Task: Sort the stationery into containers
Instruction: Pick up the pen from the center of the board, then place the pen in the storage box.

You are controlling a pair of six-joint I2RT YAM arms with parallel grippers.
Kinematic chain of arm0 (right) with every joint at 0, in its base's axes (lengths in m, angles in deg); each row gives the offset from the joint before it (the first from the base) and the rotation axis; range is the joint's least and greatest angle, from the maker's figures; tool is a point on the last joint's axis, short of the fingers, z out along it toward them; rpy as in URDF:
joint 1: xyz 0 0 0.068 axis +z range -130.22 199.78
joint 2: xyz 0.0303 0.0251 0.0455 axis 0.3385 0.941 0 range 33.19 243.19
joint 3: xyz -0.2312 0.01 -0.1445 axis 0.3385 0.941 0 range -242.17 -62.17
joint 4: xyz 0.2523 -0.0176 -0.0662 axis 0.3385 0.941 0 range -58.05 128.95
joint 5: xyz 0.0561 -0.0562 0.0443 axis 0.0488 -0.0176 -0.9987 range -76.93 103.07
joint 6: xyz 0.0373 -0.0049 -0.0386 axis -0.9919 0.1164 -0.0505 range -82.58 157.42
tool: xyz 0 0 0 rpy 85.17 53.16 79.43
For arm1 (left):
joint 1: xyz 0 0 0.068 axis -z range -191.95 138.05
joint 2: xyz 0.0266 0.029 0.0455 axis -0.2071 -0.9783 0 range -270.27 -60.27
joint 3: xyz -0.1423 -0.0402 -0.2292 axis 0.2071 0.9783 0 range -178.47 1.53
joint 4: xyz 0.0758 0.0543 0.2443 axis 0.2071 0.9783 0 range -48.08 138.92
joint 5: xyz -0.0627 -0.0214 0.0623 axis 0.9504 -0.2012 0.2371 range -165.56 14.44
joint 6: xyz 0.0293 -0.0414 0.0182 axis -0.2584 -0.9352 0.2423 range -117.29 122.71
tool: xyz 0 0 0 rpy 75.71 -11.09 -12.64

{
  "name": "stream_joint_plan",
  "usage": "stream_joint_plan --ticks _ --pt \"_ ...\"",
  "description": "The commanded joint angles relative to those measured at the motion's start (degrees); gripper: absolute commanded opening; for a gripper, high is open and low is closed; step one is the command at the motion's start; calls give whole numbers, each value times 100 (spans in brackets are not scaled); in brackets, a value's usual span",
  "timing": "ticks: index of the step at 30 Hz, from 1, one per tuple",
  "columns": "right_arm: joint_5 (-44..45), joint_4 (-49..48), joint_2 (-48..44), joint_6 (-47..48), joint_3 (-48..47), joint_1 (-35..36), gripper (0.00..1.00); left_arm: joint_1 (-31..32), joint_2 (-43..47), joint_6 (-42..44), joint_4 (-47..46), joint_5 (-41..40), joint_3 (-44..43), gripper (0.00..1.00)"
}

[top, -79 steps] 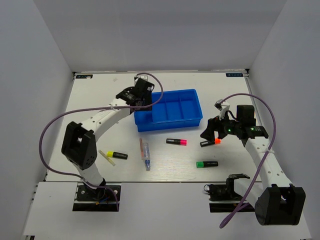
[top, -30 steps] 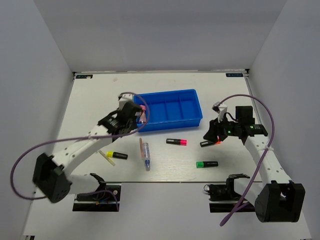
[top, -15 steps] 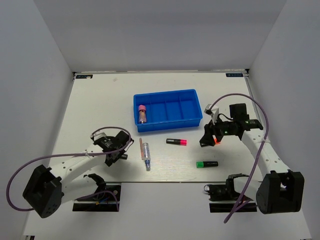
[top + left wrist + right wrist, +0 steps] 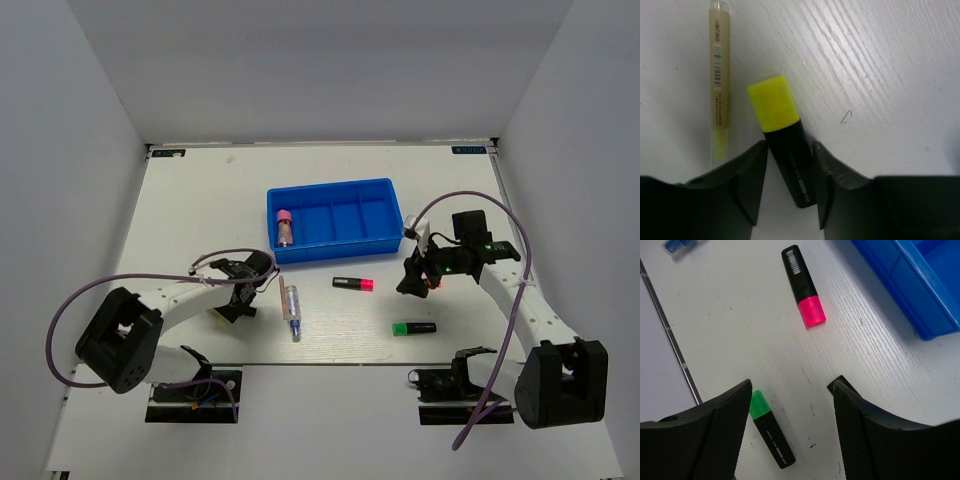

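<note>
Where the left arm reaches low toward the near edge of the desk [image 4: 180, 200], left of its middle, the left gripper [image 4: 789, 144] straddles a yellow highlighter [image 4: 775, 105] lying flat on the surface. Its jaws stand one on each side of the black barrel, right at its sides, and the yellow end sticks out ahead of them. Whether they actually press on it I cannot tell. Just beside the highlighter, not touching it, lies a pale stick [image 4: 720, 75] with a printed label, roughly parallel to it.

Toward the right edge, the right gripper [image 4: 792, 385] hangs over bare desk with its jaws wide apart. A small dark corner peeks out by one finger in the wrist view, and the top view shows an orange spot [image 4: 432, 283] at the same gripper; what it belongs to is hidden. A pink highlighter [image 4: 804, 287] lies ahead of those jaws, toward the middle of the desk. A green highlighter [image 4: 767, 427] lies closer to the near edge, well apart from the pink one.

The blue tray [image 4: 335, 186] sits about mid-desk, a little toward the far edge, its long side parallel to that edge. Its leftmost compartment holds one pink-capped item [image 4: 284, 228]. Between the tray and the near edge lie a thin pink stick [image 4: 281, 292] and a clear blue-tipped pen [image 4: 293, 312], side by side.
</note>
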Motion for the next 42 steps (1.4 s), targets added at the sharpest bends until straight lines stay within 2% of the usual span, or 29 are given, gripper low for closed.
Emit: stream_joint_plan --ticks 1,2,5,9,10,12,16,17,18,19,23,27,28,30,31,33,34,36,38,40,42 --pt "-54 -128 -88 241 45 34 69 -30 -109 -442 -124 -27 -107 51" --pt "-11 -120 -79 294 54 26 69 -39 -153 -468 -220 -18 -63 43" --pt "77 -84 -88 592 63 43 69 -39 -311 -530 -344 8 16 36" --pt "244 -58 -70 804 2 70 69 -39 -461 -461 -423 61 34 19" --pt "245 -49 -70 830 -7 61 69 -39 -435 -399 -414 87 26 10" --pt "280 -49 -53 866 -24 61 69 -13 -287 49 -362 61 -158 0" --pt "253 -14 9 971 2 87 73 382 153 1066 253 -500 -896 0" --pt "227 3 52 997 -16 70 75 409 224 1243 350 -632 -1010 0" --pt "166 56 70 1015 2 78 84 470 337 1376 394 -642 -1264 0" --pt "70 108 88 1041 -24 87 88 488 443 1873 421 -651 -1493 0" --pt "-194 416 193 1296 -165 140 89 550 637 2589 360 -546 -2240 0" --pt "-432 882 334 1744 -341 245 74 506 367 3591 -316 191 -2838 0" --pt "-528 1004 412 1901 -385 315 64 436 95 3670 -387 323 -3284 0" --pt "-608 1023 448 1894 -420 359 50 409 -574 4048 -589 807 -3647 0" --pt "-599 971 457 1851 -420 438 35 348 -950 4136 -633 947 -3996 0" --pt "-494 900 457 1780 -394 482 17 295 -1686 4374 -678 1282 -4734 0" --pt "-450 822 448 1684 -385 552 4 295 -1883 4531 -713 1344 -4930 0" --pt "-328 786 405 1631 -324 562 2 243 -2574 4681 -564 1388 -5649 0" --pt "-248 637 274 1560 -236 597 11 155 -3095 4743 -328 1502 -6306 0" --pt "-169 522 203 1499 -113 588 13 84 -3491 4857 -169 1617 -6591 2" --pt "-81 365 88 1437 -8 597 26 14 -3748 4962 -176 1669 -6891 3"
